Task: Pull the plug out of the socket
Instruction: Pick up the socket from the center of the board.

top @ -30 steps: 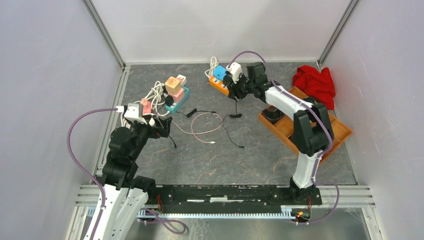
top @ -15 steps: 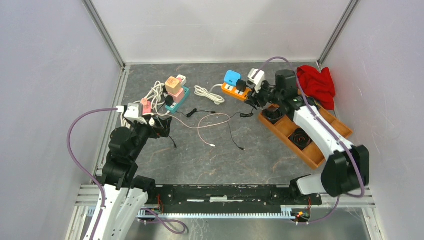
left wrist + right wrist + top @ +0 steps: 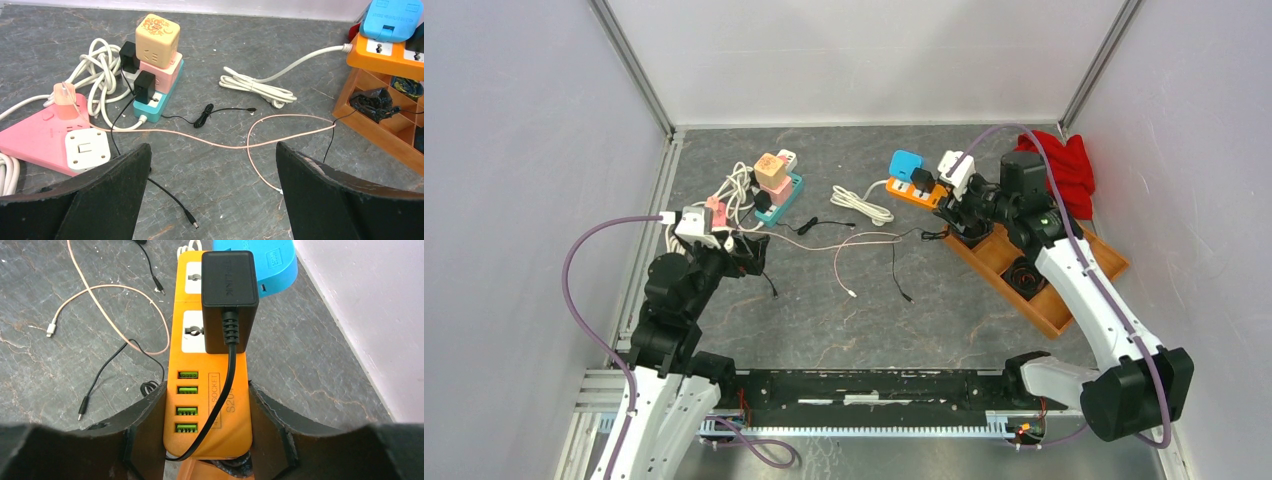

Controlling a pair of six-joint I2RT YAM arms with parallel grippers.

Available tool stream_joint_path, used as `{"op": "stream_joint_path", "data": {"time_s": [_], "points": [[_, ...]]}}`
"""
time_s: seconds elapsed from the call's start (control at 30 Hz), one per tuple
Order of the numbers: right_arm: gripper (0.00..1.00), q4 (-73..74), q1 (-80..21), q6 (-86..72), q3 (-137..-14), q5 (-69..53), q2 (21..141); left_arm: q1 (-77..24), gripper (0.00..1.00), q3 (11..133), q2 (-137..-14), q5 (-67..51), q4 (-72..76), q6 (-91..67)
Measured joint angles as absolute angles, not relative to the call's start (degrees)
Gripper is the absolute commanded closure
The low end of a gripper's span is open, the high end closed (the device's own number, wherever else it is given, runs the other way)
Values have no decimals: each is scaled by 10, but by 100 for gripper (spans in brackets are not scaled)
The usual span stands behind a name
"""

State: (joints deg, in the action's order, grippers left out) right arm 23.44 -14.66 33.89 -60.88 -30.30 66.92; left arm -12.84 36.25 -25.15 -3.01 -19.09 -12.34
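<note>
My right gripper (image 3: 206, 395) is shut on the USB end of the orange socket strip (image 3: 200, 362), one finger on each long side. A black plug (image 3: 229, 295) sits in the strip's middle outlet, and its cord runs down over the strip between my fingers. A blue adapter (image 3: 272, 265) is plugged in at the far end. From above, the strip (image 3: 914, 191) is held by the right gripper (image 3: 948, 200) at the wooden tray's left corner. My left gripper (image 3: 212, 150) hangs open over bare table with nothing between its fingers, far left of the strip (image 3: 382, 55).
The wooden tray (image 3: 1064, 300) lies right of centre, with a red cloth (image 3: 1064, 165) behind it. A teal strip stacked with cube adapters (image 3: 157, 55) and a pink triangular strip (image 3: 40, 140) sit at the left. A white cord bundle (image 3: 861, 205), a pink cable (image 3: 280, 145) and thin black leads cross the middle.
My right arm has carried the orange strip to the right, up to the tray's corner, dragging the white cord and thin leads along. The left arm has not moved.
</note>
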Motion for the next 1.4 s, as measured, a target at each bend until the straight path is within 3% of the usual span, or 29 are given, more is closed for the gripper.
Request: {"op": "stream_joint_path", "data": {"time_s": [0.37,1.0,1.4], "points": [[100,279,-145,332,-695,-295,691,-128,0,361,-254,-33,-190,-123],[100,182,-187,159,-922,-265,918,-129,0,352,-272,-56,-180,-123],[100,3,-187,-72,-905,-164,922,-129,0,352,-272,-56,-180,-123]]}}
